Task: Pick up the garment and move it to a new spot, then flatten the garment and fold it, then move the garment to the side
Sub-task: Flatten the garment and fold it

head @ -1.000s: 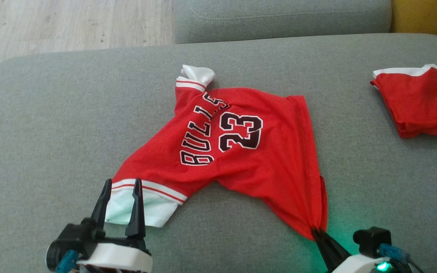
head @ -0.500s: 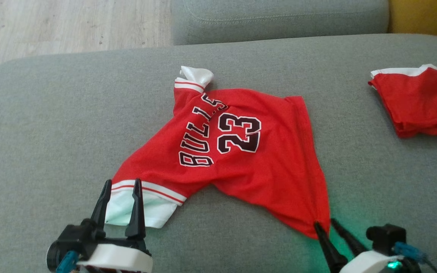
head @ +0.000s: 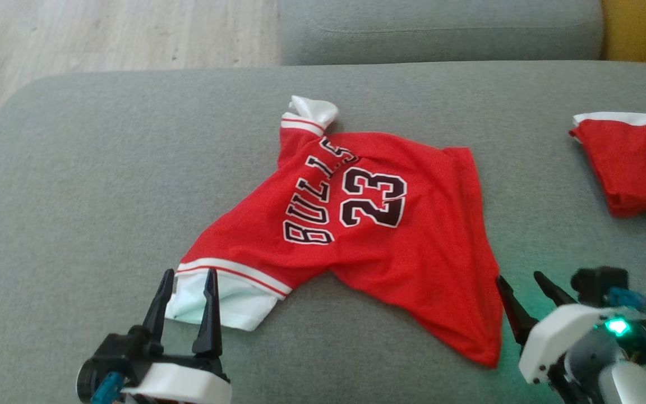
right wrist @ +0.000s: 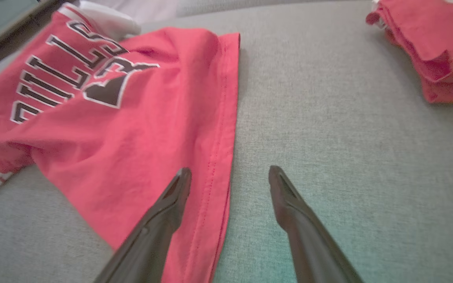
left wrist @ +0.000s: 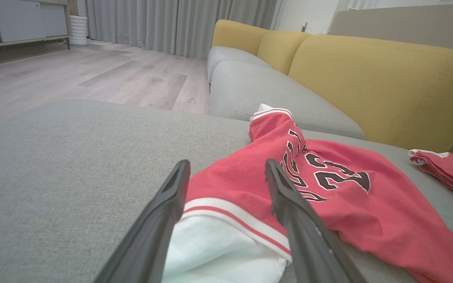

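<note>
I see the red short-sleeved basketball jersey with black "BULLS 23" lettering [head: 368, 235] lying crumpled on the grey fabric sofa cushion [head: 76, 196], print side up. My left end effector [head: 188, 275] sits at the jersey's near-left corner, fingers apart, with the white sleeve [head: 222, 303] between them; I cannot tell whether they touch it. My right end effector [head: 517, 276] is just beside the jersey's right hem, fingers apart and gripping nothing. In the right wrist view one finger lies over the hem and the other over bare cushion. A folded red cloth [head: 631, 168] rests well off to the jersey's right.
</note>
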